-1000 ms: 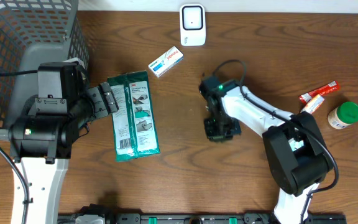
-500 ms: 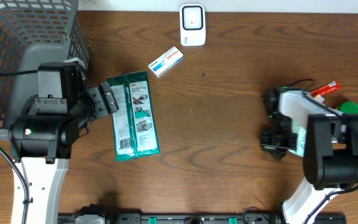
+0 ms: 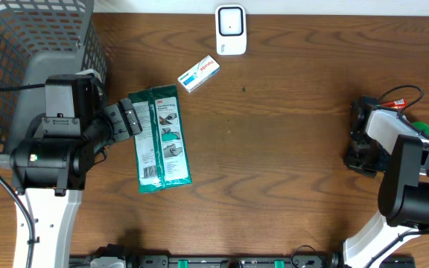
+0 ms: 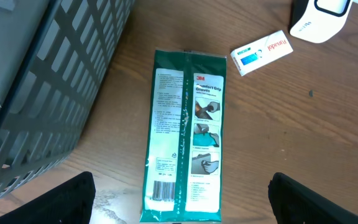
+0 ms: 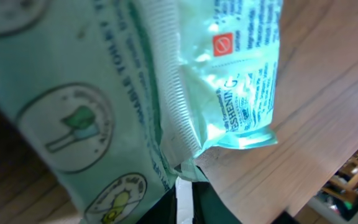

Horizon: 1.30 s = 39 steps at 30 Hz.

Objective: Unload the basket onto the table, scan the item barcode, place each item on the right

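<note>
A pale green wipes packet (image 5: 135, 93) fills the right wrist view, pinched at its crimped edge by my right gripper (image 5: 184, 194), which is shut on it. From overhead that gripper (image 3: 362, 152) hangs near the table's right edge and the packet is hidden under it. A white scanner (image 3: 231, 30) stands at the back centre. A green 3M gloves pack (image 3: 160, 139) lies flat at the left, its barcode (image 4: 165, 189) facing up. My left gripper (image 3: 129, 119) hovers at the pack's left side, open, its fingers (image 4: 61, 199) spread wide.
A grey mesh basket (image 3: 28, 45) fills the back left corner. A small white and blue Panadol box (image 3: 199, 73) lies near the scanner. A red sachet (image 3: 383, 110) and a green-lidded bottle (image 3: 412, 138) sit at the right edge.
My right arm has swung from the middle of the table over to the right edge. The left arm and the gloves pack have stayed still.
</note>
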Each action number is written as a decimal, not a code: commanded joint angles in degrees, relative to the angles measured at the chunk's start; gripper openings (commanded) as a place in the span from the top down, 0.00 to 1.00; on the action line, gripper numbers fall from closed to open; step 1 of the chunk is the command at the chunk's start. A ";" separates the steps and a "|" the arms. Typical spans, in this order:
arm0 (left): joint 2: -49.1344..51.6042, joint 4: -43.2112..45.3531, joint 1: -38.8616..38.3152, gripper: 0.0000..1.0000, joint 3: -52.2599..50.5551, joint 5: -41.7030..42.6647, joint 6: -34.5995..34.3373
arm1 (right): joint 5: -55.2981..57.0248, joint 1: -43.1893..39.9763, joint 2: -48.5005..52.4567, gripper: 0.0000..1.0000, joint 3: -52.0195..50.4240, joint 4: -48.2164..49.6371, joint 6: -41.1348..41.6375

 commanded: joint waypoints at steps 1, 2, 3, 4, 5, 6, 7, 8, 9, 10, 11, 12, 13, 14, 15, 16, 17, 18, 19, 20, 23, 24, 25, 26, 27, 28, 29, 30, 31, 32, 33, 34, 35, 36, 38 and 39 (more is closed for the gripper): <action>0.00 -0.13 0.09 0.10 0.50 -0.50 1.14 | -13.62 0.94 3.37 0.90 0.61 -0.22 -4.39; 0.00 -0.13 0.07 0.10 0.50 -0.50 1.14 | -13.90 1.18 3.37 0.91 1.66 -1.95 -4.35; 0.00 -0.13 0.07 0.10 0.52 -0.50 1.14 | -14.01 1.42 3.37 0.91 2.75 -3.63 -4.37; 0.00 -0.13 0.07 0.10 0.50 -0.50 1.14 | -14.10 1.75 3.34 0.91 4.63 -6.38 -4.33; 0.00 -0.13 0.07 0.10 0.50 -0.50 1.14 | -14.43 2.01 3.28 0.92 6.10 -8.31 -4.33; 0.00 -0.13 0.07 0.10 0.50 -0.50 1.14 | -15.37 2.49 3.23 0.92 8.31 -10.88 -4.33; 0.00 -0.13 0.07 0.10 0.50 -0.50 1.14 | -16.24 2.78 3.19 0.92 9.68 -12.39 -4.33; 0.00 -0.13 0.09 0.10 0.50 -0.50 1.14 | -18.86 3.52 3.15 0.89 12.81 -15.08 -4.35; 0.00 -0.13 0.09 0.10 0.50 -0.50 1.14 | -21.31 4.13 3.15 0.88 15.02 -16.81 -4.39; 0.00 -0.13 0.07 0.10 0.52 -0.50 1.14 | -23.89 4.81 3.15 0.87 17.05 -18.29 -4.55; 0.00 -0.13 0.07 0.10 0.52 -0.50 1.14 | -26.29 5.46 3.15 0.85 18.71 -19.39 -5.09; 0.00 -0.13 0.07 0.10 0.52 -0.50 1.14 | -29.11 6.32 3.15 0.83 20.59 -20.57 -5.44; 0.00 -0.13 0.07 0.10 0.52 -0.50 1.14 | -31.65 7.19 3.15 0.80 22.23 -21.55 -5.42; 0.00 -0.13 0.07 0.10 0.50 -0.50 1.16 | -34.34 8.33 3.15 0.78 23.93 -22.27 -5.44; 0.00 -0.13 0.07 0.10 0.50 -0.50 1.14 | -36.72 9.73 3.15 0.75 25.55 -22.62 -5.66; 0.00 -0.13 0.07 0.10 0.50 -0.50 1.14 | -39.10 11.34 3.15 0.69 27.21 -22.80 -6.49; 0.00 -0.13 0.07 0.10 0.50 -0.50 1.14 | -40.72 12.87 3.15 0.62 28.68 -22.93 -7.08; 0.00 -0.13 0.09 0.10 0.50 -0.50 1.14 | -42.47 14.88 3.15 0.57 30.53 -23.04 -7.67; 0.00 -0.13 0.09 0.10 0.50 -0.50 1.14 | -43.43 16.63 3.15 0.53 32.28 -23.21 -7.78; 0.00 -0.13 0.09 0.10 0.50 -0.52 1.14 | -44.35 18.62 3.15 0.52 34.45 -23.65 -7.78; 0.00 -0.13 0.07 0.10 0.50 -0.50 1.14 | -44.83 24.26 3.34 0.50 41.88 -26.10 -7.13; 0.00 -0.13 0.07 0.10 0.50 -0.50 1.14 | -44.81 26.03 3.41 0.51 45.09 -26.97 -6.51; 0.00 -0.13 0.07 0.10 0.52 -0.50 1.14 | -44.48 27.61 3.61 0.51 48.30 -27.52 -5.81; 0.00 -0.13 0.07 0.10 0.50 -0.50 1.14 | -43.95 28.81 3.67 0.51 51.08 -27.89 -5.25; 0.00 -0.13 0.09 0.10 0.50 -0.50 1.14 | -43.19 30.14 3.69 0.51 54.34 -27.80 -4.46; 0.00 -0.13 0.07 0.10 0.50 -0.50 1.14 | -42.23 31.30 3.69 0.51 56.92 -27.15 -3.41; 0.00 -0.13 0.07 0.10 0.50 -0.50 1.14 | -41.29 32.24 3.69 0.50 58.86 -26.25 -2.34; 0.00 -0.13 0.09 0.10 0.50 -0.50 1.14 | -40.44 33.44 3.69 0.49 60.96 -24.48 -1.66; 0.00 -0.13 0.09 0.10 0.50 -0.50 1.14 | -39.95 34.53 3.69 0.48 62.25 -21.79 -1.64; 0.00 -0.13 0.07 0.10 0.52 -0.52 1.14 | -39.63 35.52 3.69 0.48 62.79 -18.67 -1.57; 0.00 -0.13 0.09 0.10 0.50 -0.50 1.14 | -38.99 36.52 3.69 0.47 62.84 -15.06 -0.98; 0.00 -0.13 0.07 0.10 0.50 -0.50 1.14 | -38.38 37.27 3.69 0.45 62.82 -12.31 -0.37; 0.00 -0.13 0.07 0.10 0.52 -0.52 1.14 | -37.70 38.05 3.82 0.44 62.58 -9.44 -0.20; 0.00 -0.13 0.07 0.10 0.50 -0.50 1.14 | -36.61 38.77 4.31 0.44 62.36 -7.08 0.17; 0.00 -0.13 0.09 0.10 0.50 -0.50 1.14 | -35.34 39.98 5.44 0.44 62.36 -3.56 0.37; 0.00 -0.13 0.09 0.10 0.50 -0.52 1.14 | -34.93 40.41 5.99 0.44 62.36 -2.16 0.04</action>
